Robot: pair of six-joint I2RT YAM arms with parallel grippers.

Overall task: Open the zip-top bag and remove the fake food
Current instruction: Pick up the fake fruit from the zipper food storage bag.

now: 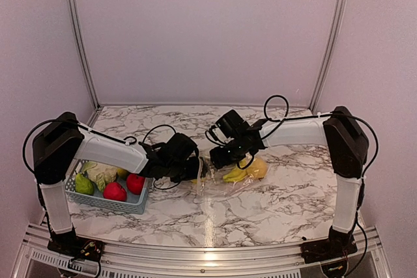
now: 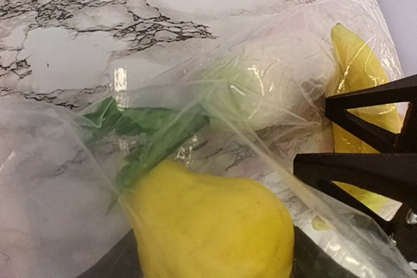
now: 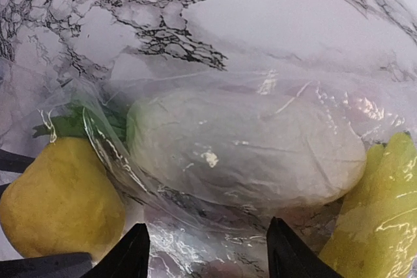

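- Bag (image 1: 220, 188) lies mid-frame on the tabletop (image 1: 293, 193), with a yellow fruit (image 2: 215, 226), a pale item (image 3: 247, 148) and bananas (image 1: 236, 174) inside.
- Left gripper (image 1: 197, 172) straddles the fruit; can't tell if it grips.
- Right gripper (image 3: 207, 252) is open and empty.

Robot lab test cell, plain pale panel walls (image 1: 208, 30), aluminium frame posts (image 1: 79, 37), marble-pattern tabletop (image 1: 273, 206)

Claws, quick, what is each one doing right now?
Left claw: fingers either side of the yellow fruit; whether it grips cannot be told.
Right claw: open, tips apart at the bag.
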